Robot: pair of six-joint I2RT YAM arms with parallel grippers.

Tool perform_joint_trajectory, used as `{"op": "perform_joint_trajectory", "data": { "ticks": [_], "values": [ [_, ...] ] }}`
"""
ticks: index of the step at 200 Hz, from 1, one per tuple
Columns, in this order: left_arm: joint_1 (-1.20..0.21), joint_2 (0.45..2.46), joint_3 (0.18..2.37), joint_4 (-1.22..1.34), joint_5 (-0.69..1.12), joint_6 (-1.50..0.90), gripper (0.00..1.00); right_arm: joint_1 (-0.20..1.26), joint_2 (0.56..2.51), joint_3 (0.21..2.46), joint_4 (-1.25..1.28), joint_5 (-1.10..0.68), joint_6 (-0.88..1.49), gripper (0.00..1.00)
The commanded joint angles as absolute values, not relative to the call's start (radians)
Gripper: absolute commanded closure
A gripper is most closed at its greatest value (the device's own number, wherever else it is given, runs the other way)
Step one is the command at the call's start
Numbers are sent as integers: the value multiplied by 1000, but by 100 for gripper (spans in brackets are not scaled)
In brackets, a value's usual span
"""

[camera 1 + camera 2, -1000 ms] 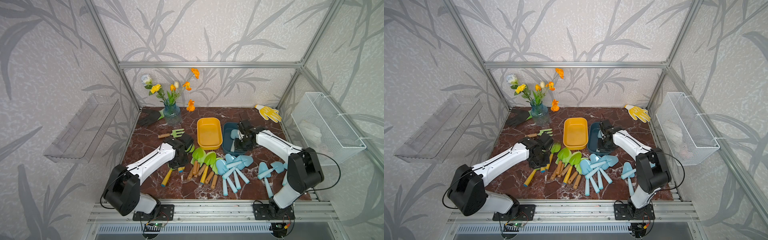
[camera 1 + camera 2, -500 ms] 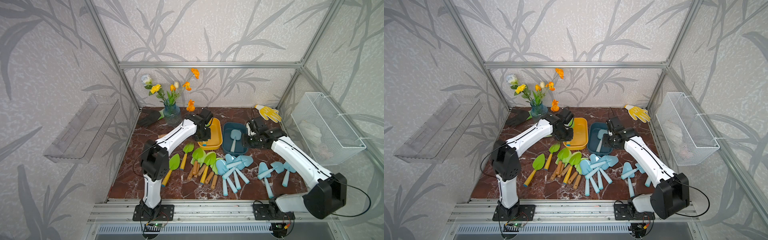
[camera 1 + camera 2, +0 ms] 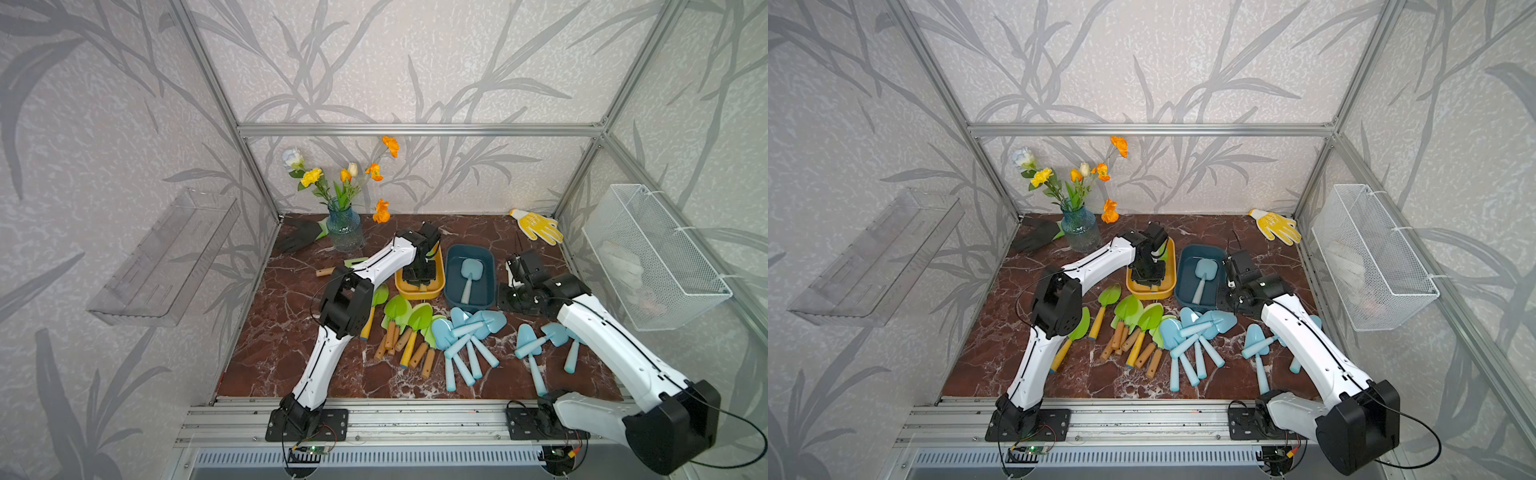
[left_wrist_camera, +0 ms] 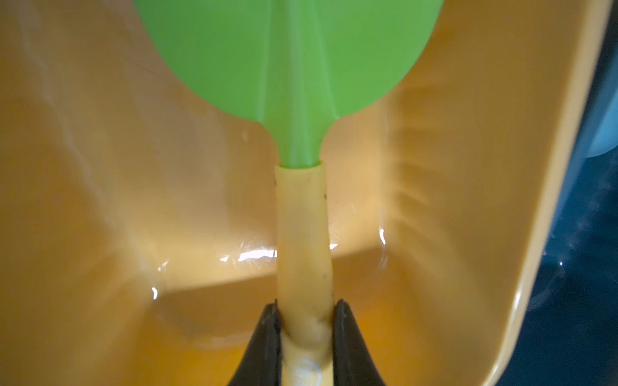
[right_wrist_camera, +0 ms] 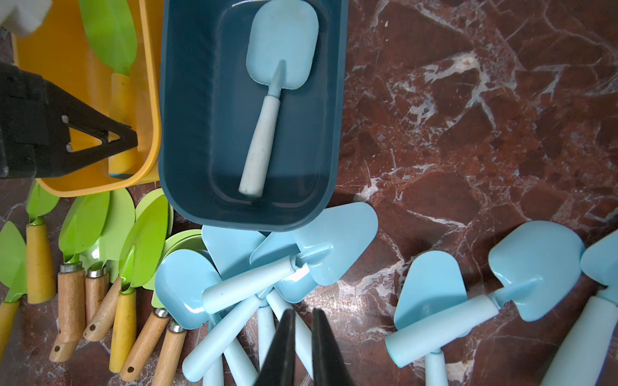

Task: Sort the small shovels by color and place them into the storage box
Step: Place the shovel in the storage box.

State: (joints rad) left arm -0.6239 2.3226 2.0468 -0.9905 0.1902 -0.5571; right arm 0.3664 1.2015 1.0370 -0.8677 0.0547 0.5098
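The left claw [image 4: 306,310] is clamped on the yellow handle of a green shovel [image 4: 291,67], whose blade points ahead of it inside the yellow box [image 4: 468,200]. The right claw [image 5: 303,317] is closed with nothing in it, raised off the desk [image 5: 468,133] near a heap of blue shovels [image 5: 247,284]. Beyond its tips one blue shovel [image 5: 281,63] lies in the blue box [image 5: 187,133]; more green shovels [image 5: 143,240] lie loose beside the heap.

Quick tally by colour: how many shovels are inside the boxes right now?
Green shovel in the yellow box, handle clamped by the left fingers: 1
Light blue shovel in the blue box: 1
Total: 2
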Motion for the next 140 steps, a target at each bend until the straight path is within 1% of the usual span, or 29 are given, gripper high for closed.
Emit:
{"op": "perform_joint_trajectory", "data": {
  "ticks": [1, 5, 12, 22, 30, 32, 54, 72, 93, 104, 117, 140],
  "values": [
    [-625, 2333, 2067, -988, 213, -591, 100, 358, 1190, 1004, -892, 66, 537, 86],
    [-624, 2333, 2064, -987, 216, -599, 99, 359, 1192, 997, -891, 66, 540, 86],
    [-625, 2331, 2057, -982, 222, -609, 89, 357, 1196, 984, -887, 64, 548, 86],
    [-625, 2327, 2050, -976, 231, -621, 80, 356, 1200, 969, -882, 63, 562, 86],
    [-627, 2324, 2044, -976, 227, -631, 69, 352, 1204, 952, -876, 59, 571, 86],
    [-628, 2324, 2043, -974, 226, -632, 68, 351, 1205, 949, -874, 57, 574, 86],
    [-632, 2314, 2027, -968, 220, -640, 64, 336, 1207, 911, -856, 38, 597, 85],
    [-635, 2304, 2022, -975, 214, -639, 58, 317, 1207, 883, -859, 35, 613, 84],
    [-643, 2262, 2011, -978, 189, -637, 54, 278, 1202, 854, -895, 49, 632, 78],
    [-649, 2229, 2007, -981, 164, -635, 51, 248, 1199, 841, -931, 76, 685, 74],
    [-656, 2181, 1992, -974, 140, -632, 51, 199, 1189, 816, -952, 84, 695, 71],
    [-668, 2075, 1910, -930, 89, -640, 50, 102, 1156, 766, -961, 83, 697, 69]
  ]
}}
